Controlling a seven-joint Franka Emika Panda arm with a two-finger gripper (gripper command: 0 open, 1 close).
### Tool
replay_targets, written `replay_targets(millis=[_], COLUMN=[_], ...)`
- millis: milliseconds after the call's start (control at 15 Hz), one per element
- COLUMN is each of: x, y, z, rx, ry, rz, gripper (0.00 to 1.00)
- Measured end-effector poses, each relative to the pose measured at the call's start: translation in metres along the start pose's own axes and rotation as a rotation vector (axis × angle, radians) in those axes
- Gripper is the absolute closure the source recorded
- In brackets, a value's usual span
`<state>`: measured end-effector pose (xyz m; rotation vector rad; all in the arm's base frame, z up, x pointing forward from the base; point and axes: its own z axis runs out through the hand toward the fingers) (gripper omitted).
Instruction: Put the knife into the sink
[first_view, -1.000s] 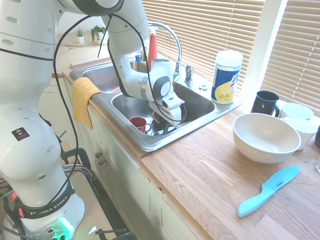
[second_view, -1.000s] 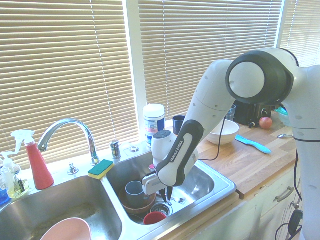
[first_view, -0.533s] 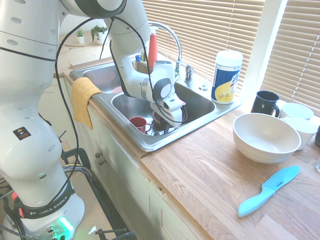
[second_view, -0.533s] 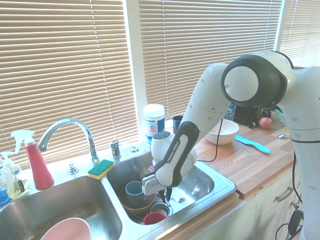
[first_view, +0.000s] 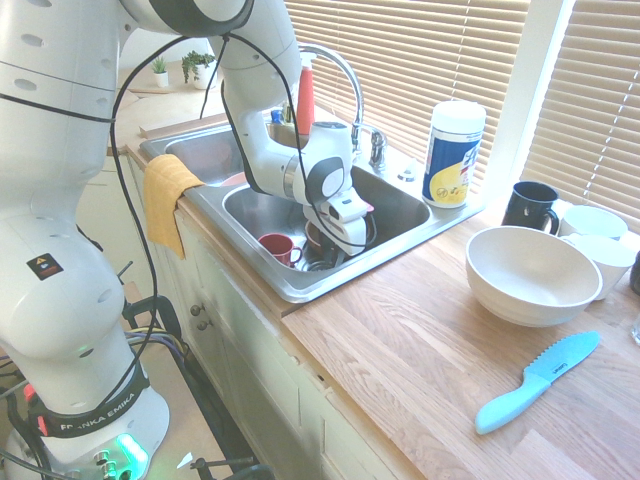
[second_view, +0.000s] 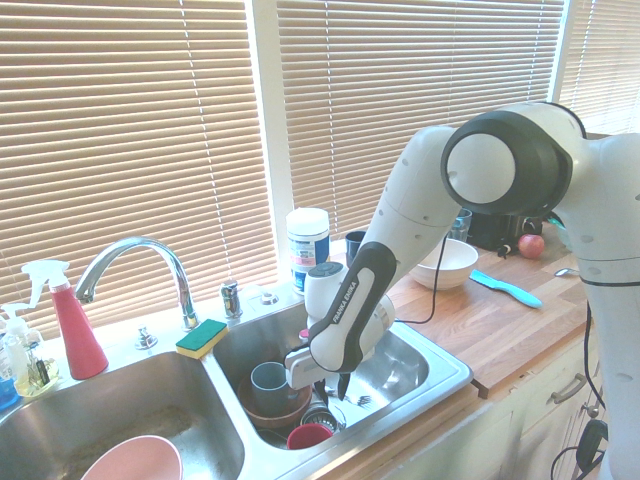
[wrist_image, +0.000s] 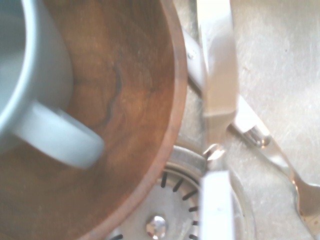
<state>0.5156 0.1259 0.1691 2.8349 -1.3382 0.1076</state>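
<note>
Wrist view: knife (wrist_image: 216, 205) over strainer and fork, inside the sink (second_view: 452, 374).
Blade overlies the fork (wrist_image: 250, 120), handle above the strainer (wrist_image: 175, 215); contact is hard to judge through the blur. The wooden bowl (wrist_image: 135, 100) and grey mug (wrist_image: 50, 132) crowd one side. Hand (second_view: 333, 393) low in the basin, fingers parted; knife appears free. Risks: a fingertip snagging the handle on lift could drag the knife; sideways travel could knock the bowl or red mug (second_view: 309, 436). Straight-up retreat advised.
</note>
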Motion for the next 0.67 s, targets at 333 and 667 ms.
replay_targets(millis=[333, 667], x=[-0.004, 0.004], y=[-0.013, -0.009], z=[-0.03, -0.146], rx=[0.032, 0.023], ry=[0.014, 0.043], rz=[-0.006, -0.015], gripper=[0.0, 0.0])
